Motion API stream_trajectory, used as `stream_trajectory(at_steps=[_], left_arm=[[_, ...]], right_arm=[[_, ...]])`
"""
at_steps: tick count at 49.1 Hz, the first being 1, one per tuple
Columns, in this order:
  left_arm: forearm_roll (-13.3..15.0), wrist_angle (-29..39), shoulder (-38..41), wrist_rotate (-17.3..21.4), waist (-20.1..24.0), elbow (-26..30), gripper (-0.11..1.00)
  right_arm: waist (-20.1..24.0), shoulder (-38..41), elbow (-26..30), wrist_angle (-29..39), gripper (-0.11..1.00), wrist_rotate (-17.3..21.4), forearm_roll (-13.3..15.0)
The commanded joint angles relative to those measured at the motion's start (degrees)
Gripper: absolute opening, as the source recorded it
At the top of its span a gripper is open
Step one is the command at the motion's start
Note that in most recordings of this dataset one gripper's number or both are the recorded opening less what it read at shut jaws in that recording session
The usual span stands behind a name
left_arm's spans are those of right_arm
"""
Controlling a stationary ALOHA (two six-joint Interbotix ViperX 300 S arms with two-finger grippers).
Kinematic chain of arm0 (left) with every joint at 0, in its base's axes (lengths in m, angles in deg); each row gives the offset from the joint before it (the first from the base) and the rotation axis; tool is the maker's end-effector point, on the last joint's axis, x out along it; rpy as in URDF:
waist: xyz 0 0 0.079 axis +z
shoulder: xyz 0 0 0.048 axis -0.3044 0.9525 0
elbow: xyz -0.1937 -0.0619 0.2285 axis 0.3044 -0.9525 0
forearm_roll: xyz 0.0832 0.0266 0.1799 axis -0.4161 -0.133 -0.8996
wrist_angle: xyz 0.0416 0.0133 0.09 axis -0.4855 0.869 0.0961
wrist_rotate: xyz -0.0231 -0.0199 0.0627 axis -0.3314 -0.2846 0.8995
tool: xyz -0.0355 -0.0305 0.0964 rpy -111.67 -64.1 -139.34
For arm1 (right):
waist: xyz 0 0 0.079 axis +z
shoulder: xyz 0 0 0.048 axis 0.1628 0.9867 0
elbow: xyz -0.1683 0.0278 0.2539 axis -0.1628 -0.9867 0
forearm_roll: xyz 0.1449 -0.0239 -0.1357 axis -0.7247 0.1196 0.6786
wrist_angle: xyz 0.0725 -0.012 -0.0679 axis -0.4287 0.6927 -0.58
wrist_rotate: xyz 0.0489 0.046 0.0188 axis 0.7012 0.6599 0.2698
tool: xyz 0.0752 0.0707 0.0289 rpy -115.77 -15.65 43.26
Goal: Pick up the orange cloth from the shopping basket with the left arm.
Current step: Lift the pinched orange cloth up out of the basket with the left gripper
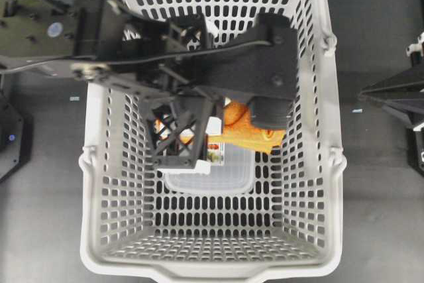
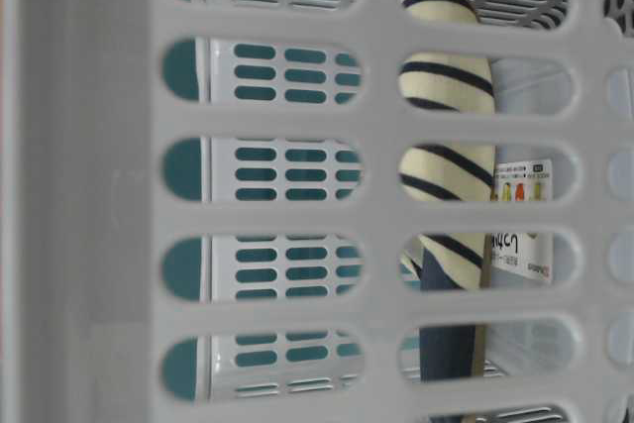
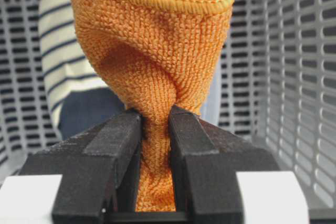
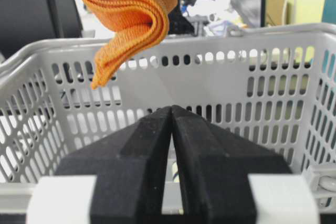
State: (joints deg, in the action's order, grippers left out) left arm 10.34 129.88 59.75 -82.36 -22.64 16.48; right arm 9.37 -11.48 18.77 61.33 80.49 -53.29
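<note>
left gripper [image 3: 155, 150]: jaws clamped on a bunched fold of the orange cloth [image 3: 152, 61]; fabric squeezed into a narrow strip between the two black fingers [image 3: 113, 150].
cloth shape: fans out beyond the fingertips into a curled loop, stitched hem at the far edge.
cloth position: in the right wrist view it hangs in the air at the level of the shopping basket [image 4: 220, 43] rim, loose end drooping in front of the far wall, touching nothing below it. From overhead the cloth [image 1: 248, 130] shows as an orange patch under the left arm [image 1: 199, 64], over the middle of the basket.
left arm: reaches in from the left over the basket's upper half and covers most of the cloth from above.
right gripper [image 4: 172, 129]: fingers pressed together, nothing between them; sits just outside the basket wall, pointing at it.
basket contents: striped slipper [image 3: 63, 61] lies flat beneath the cloth in the left wrist view; a clear packet with a printed label [image 1: 215, 147] lies on the floor. Table-level view shows the slipper [image 2: 446, 165] through the wall slots, the label just beside it.
basket [image 1: 311, 183]: sits on a dark table [image 1: 381, 183].
</note>
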Motion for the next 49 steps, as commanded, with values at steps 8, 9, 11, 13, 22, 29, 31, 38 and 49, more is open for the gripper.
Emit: stream_trajectory(at_steps=[8, 9, 11, 13, 22, 29, 31, 38, 49], left_arm=[[-0.18, 2.99, 0.26, -0.18, -0.18, 3.60, 0.13], [-0.18, 3.08, 0.18, -0.18, -0.18, 3.60, 0.13], [-0.18, 3.08, 0.18, -0.18, -0.18, 3.60, 0.13], [-0.18, 3.16, 0.18, -0.18, -0.18, 3.52, 0.13], [-0.18, 3.16, 0.26, -0.09, -0.09, 3.43, 0.13], [-0.18, 3.16, 0.09, -0.18, -0.09, 2.72, 0.13], [-0.18, 3.16, 0.00, -0.18, -0.09, 2.46, 0.13], [-0.18, 3.16, -0.09, -0.18, -0.09, 1.58, 0.13], [-0.26, 3.16, -0.09, -0.18, -0.09, 1.32, 0.13]], right_arm=[[-0.18, -0.35, 0.44, -0.18, 0.00, 0.09, -0.18], [-0.18, -0.35, 0.44, -0.26, 0.00, 0.09, -0.18], [-0.18, -0.35, 0.44, -0.26, 0.00, 0.09, -0.26], [-0.18, -0.44, 0.44, -0.26, 0.00, 0.09, -0.18], [-0.18, -0.44, 0.18, -0.26, 0.00, 0.09, -0.18], [-0.18, -0.44, 0.09, -0.26, 0.00, 0.09, -0.18], [-0.18, -0.44, 0.18, -0.26, 0.00, 0.09, -0.26], [-0.18, -0.44, 0.09, -0.26, 0.00, 0.09, -0.18], [-0.18, -0.44, 0.09, -0.09, 0.00, 0.70, -0.18]])
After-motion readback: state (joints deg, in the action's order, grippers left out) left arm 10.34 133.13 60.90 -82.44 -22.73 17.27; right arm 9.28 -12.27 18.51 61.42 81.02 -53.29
